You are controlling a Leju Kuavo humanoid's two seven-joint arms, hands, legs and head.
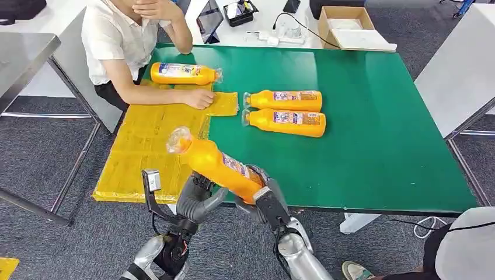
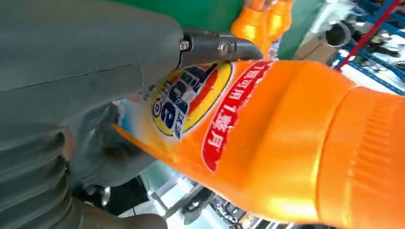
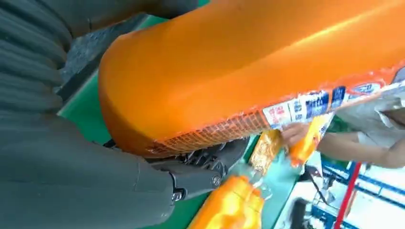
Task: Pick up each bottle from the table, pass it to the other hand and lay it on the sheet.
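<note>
Right hand grips raised bottle (image 1: 219, 163) | fingers (image 2: 219, 47) partly hidden | sheet (image 1: 146, 157) half covered

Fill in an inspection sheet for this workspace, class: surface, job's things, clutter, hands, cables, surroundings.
Surface: green table, yellow sheet along its left side.
Job's things: held bottle tilted over the near edge; two bottles lying side by side mid-table; one bottle on the sheet.
Clutter: nothing seen on the green table.
Hands: left hand and right hand both on the held bottle.
Cables: white cable on the floor.
Surroundings: seated person, cardboard box.
</note>
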